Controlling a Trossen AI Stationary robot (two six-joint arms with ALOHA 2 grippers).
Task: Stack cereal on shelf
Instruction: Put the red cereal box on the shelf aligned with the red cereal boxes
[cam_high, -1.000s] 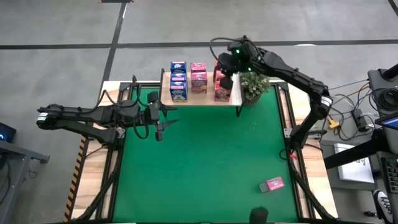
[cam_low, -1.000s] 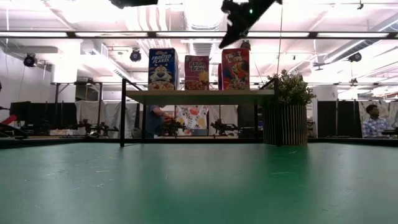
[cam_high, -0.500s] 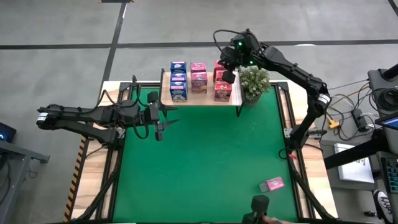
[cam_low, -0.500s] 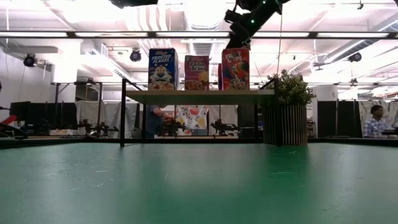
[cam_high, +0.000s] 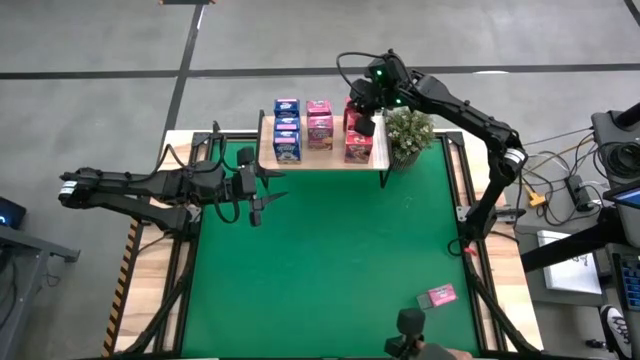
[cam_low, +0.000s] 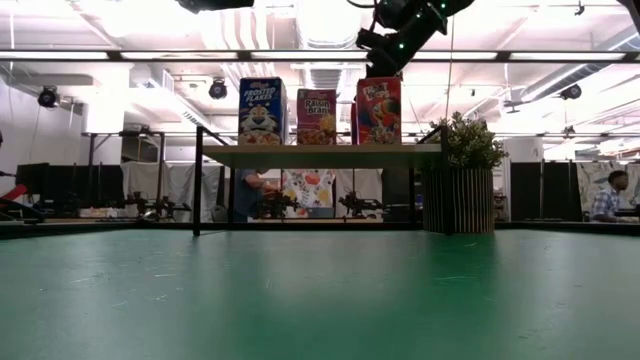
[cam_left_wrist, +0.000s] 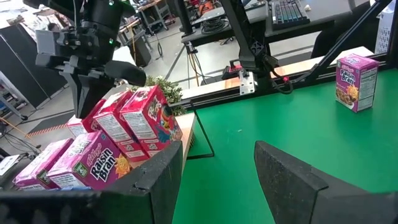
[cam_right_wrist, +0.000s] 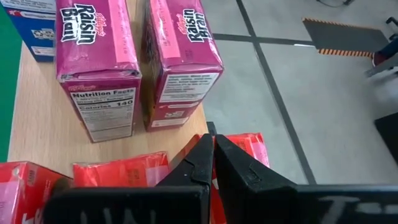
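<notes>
The right gripper (cam_high: 362, 112), jaws closed and empty, has drifted slightly back above the shelf (cam_high: 322, 155); the left gripper (cam_high: 262, 188) stays open.

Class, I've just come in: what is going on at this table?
The right gripper, jaws shut and empty, hovers over the red cereal boxes on the wooden shelf, beside blue and pink boxes. One pink box lies on the green mat. The left gripper waits open, left of the shelf.
</notes>
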